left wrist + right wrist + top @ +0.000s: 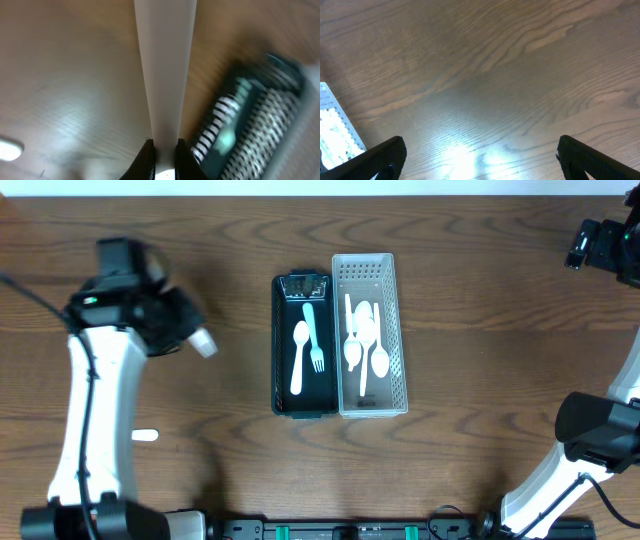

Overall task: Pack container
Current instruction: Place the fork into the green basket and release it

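The dark container lies in the middle of the overhead frame, long side running from top to bottom, and a white spoon and a teal fork lie side by side in it. A pale patch at its upper end is too small to read, and no other writing can be made out in any view. Its right wall touches a white perforated basket, which holds several white utensils in a loose pile. Left of the container the desk is bare up to the left arm, and right of the basket a wide strip of wood is open up to the frame edge. The left fingers, at the left of the overhead frame, are closed tight on a flat white handle; its tip points toward the container but is well apart from it. A small white piece lies on the desk at lower left, beside the left arm. The right fingers, in the upper right corner of the overhead frame, are spread wide over bare wood and hold nothing.
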